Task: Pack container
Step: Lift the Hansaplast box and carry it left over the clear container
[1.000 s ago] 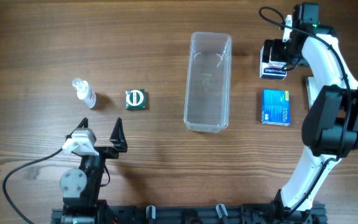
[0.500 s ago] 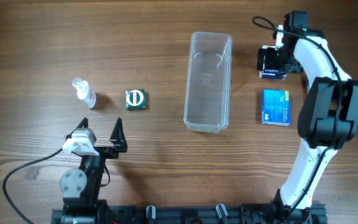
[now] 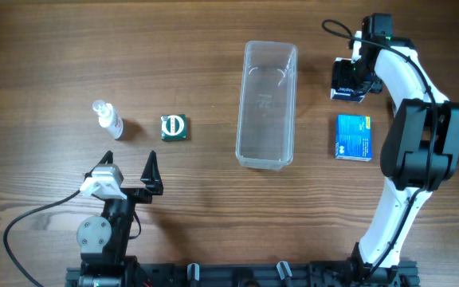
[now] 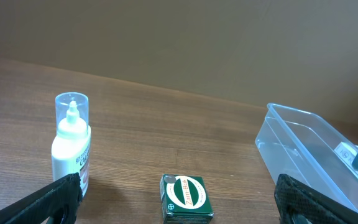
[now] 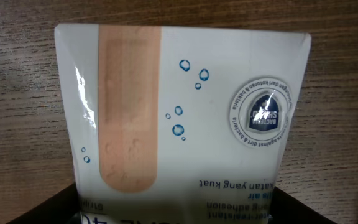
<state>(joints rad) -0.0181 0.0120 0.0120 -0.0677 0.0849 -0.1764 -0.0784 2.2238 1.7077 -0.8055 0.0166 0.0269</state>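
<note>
The container [image 3: 243, 119], a long clear plastic bin, lies empty at the table's middle; it also shows at the right of the left wrist view [image 4: 303, 146]. My right gripper [image 3: 355, 73] is at the far right, shut on a white plaster box [image 3: 346, 92]. That box fills the right wrist view [image 5: 185, 112], with the jaws [image 5: 179, 214] at its two lower sides. My left gripper [image 3: 131, 185] is open and empty near the front left. Its fingers [image 4: 179, 218] frame a small green box [image 4: 185, 198].
A small white bottle with a clear cap stands at the left, also in the left wrist view [image 4: 71, 146]. The green box [image 3: 174, 127] lies between the bottle and the bin. A blue box [image 3: 353, 137] lies right of the bin, in front of my right gripper.
My right gripper has moved slightly left and closed on the white plaster box, which now looks tilted and partly covered. The left arm has not moved.
</note>
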